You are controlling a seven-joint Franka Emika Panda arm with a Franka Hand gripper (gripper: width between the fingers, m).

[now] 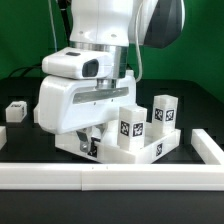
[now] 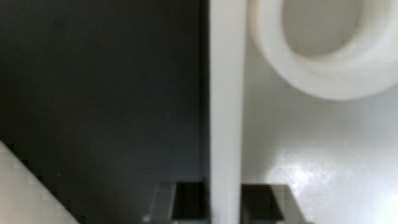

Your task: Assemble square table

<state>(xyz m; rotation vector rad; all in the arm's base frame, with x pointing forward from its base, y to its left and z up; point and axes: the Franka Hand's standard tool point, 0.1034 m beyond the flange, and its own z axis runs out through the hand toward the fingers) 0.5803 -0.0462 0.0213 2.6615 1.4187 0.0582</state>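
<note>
As gripper (image 2: pixel 226 204) straddles slab (image 2: pixel 329 150) edge, black-and-white tagged legs (image 1: pixel 165 108)

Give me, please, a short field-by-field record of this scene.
gripper: low over the slab, shut on its edge, fingers on either side
socket: round, empty, close to the gripped edge
legs: two, tagged, upright at the slab on the exterior view's right; whether they are fixed cannot be told
loose leg: on the table, exterior view's left, apart from the slab
wall: white, runs along the front and up the right side
</note>
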